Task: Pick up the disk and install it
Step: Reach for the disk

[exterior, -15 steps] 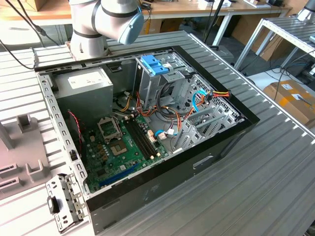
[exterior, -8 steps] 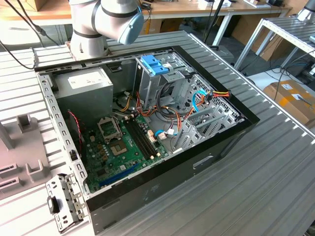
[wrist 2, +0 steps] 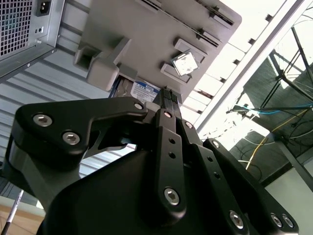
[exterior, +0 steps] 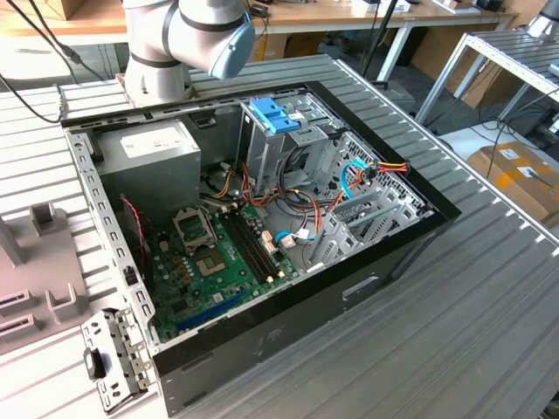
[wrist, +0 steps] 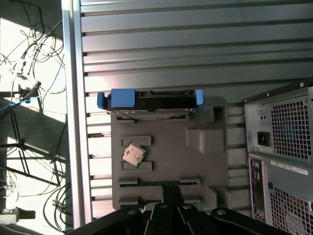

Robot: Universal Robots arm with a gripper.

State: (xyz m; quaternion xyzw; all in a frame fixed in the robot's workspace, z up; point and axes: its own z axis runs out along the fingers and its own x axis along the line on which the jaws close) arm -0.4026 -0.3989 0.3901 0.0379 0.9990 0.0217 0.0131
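My gripper point(wrist: 171, 187) is closed, its fingertips pressed together with nothing between them. It hangs above the grey holder tray point(wrist: 166, 127), over the end of the tray nearest me. Going outward across the tray, a small processor chip point(wrist: 134, 153) lies slightly askew between two of the tray's ridges. Beyond it, at the tray's far edge, the disk point(wrist: 151, 99) stands on its side in a slot, with light blue carrier tabs at both ends. Its long axis runs along that far edge, crosswise to the line from my fingers to it, so I judge that it lies straight ahead of me and presents its broad side. The computer case point(wrist: 283, 147) stands just beside the tray.
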